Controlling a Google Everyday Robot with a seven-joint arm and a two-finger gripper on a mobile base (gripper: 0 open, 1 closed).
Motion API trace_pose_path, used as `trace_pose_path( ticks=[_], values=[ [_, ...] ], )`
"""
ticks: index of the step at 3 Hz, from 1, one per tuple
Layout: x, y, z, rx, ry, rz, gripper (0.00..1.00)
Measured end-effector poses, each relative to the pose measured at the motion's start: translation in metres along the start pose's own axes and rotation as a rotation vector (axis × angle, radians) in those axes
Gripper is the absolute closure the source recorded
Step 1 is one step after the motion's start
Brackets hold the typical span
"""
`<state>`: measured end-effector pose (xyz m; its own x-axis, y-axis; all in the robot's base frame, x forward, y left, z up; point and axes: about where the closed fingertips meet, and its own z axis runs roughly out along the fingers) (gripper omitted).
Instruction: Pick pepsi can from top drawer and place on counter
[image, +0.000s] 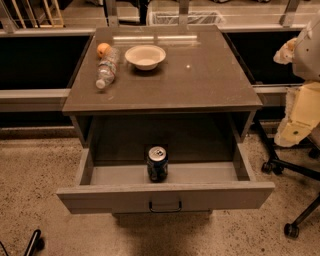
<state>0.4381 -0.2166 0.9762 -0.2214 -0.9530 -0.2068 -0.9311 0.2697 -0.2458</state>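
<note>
Currently, your pepsi can (157, 164) upright, front-ctr in open top drawer (100, 197), label unreadable, room L/R of it, bottle (106, 70), bowl (145, 56), orange (103, 49) on counter (200, 85) rear-left, gripper (286, 50) at far R edge, grip open

Access: top drawer (100, 197) pulled out, open from above. The pepsi can (157, 163) stands upright at its centre, with bare drawer floor at 3 and 9 o'clock of it; the counter (200, 85) edge overhangs at 12. On the counter, the water bottle (106, 70), orange (103, 49) and bowl (145, 56) crowd 10–12 o'clock; right half bare. The gripper (286, 51) sits off the counter's right side at 2 o'clock, apart.
</note>
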Motion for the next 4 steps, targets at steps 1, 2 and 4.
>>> trace_pose_path(
  ticks=[1, 2, 4],
  values=[
    [0.0, 0.0, 0.0, 0.0, 0.0, 0.0, 0.0],
    [-0.016, -0.005, 0.021, -0.048, -0.054, -0.055, 0.0],
    [-0.089, 0.007, 0.147, -0.136, -0.224, -0.094, 0.0]
  ],
)
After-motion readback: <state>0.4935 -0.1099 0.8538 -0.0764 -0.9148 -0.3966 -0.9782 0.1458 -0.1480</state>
